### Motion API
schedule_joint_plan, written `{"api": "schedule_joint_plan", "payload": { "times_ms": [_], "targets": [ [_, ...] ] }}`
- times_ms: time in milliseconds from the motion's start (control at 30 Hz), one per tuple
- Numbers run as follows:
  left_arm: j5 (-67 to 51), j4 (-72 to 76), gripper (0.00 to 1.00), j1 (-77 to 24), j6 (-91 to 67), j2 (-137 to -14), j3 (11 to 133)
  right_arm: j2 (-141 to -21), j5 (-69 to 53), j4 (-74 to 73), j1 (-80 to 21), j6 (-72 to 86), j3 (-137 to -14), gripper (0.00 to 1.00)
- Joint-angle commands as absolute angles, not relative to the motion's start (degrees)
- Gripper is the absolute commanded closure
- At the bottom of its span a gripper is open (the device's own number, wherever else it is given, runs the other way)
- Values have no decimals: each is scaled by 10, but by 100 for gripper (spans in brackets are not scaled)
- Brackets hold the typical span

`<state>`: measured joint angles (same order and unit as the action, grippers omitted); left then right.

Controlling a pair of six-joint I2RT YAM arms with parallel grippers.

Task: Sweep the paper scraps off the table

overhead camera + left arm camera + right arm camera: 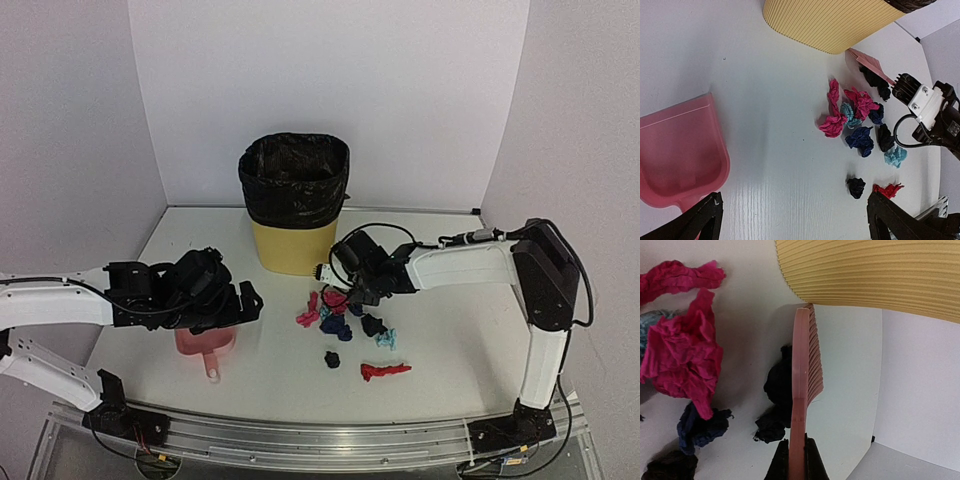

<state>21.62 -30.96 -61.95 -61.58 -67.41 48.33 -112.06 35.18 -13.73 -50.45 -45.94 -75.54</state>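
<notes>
Top external view: small crumpled paper scraps (345, 322), red, dark blue and light teal, lie bunched on the flat white table (450, 350), near the yellow ribbed bin (292, 250). The right gripper (796, 460) pinches a pink plastic hand brush (800, 365) at their far right edge, its tip toward the bin. The pink plastic dustpan (205, 345) sits well to their left, under the left gripper (795, 200), which is spread wide and holds nothing. So I think the brush must push left.

Bare table (272, 352) separates dustpan (204, 343) from paper scraps (345, 326); bin (292, 250) stands behind.
</notes>
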Motion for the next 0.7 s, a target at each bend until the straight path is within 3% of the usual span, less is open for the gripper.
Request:
{"api": "schedule_joint_plan", "payload": {
  "times_ms": [0, 367, 667],
  "targets": [
    [213, -300, 0, -622, -613, -698, 513, -1065, 323, -214, -551, -397, -729, 100],
    [191, -272, 0, -621, -596, -740, 526, -979, 320, -312, -625, -289, -731, 100],
    [187, -273, 0, -622, -592, -734, 535, -946, 499, -313, -626, -260, -792, 100]
  ]
}}
